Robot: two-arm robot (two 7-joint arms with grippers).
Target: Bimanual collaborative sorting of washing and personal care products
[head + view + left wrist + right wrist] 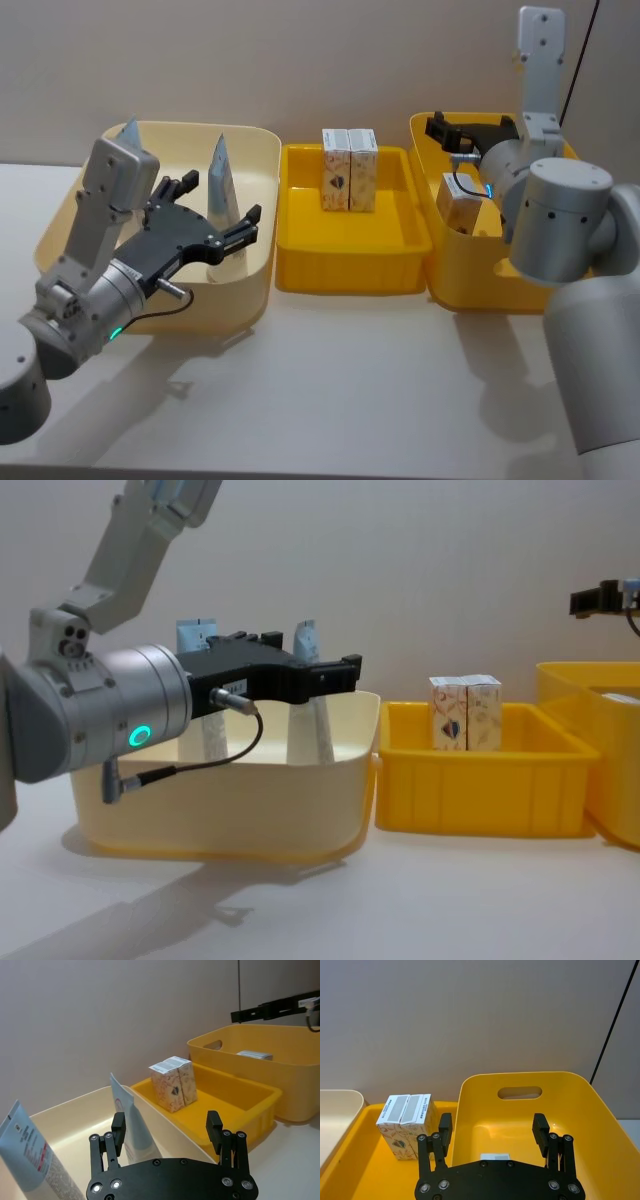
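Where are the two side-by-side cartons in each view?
Head view: two cartons, upper middle, at the far end of the shallow yellow tray.
Left wrist view: in that tray, beyond the cream bin.
Right wrist view: in it, beside the deep yellow bin.
Chest view: right of centre.
Landmark: the tray.

The right tool [492, 1126] hangs spread over a deep yellow bin [580, 1105] holding one carton [494, 1156]; two cartons [405, 1122] touch in the neighbouring tray [360, 1165]
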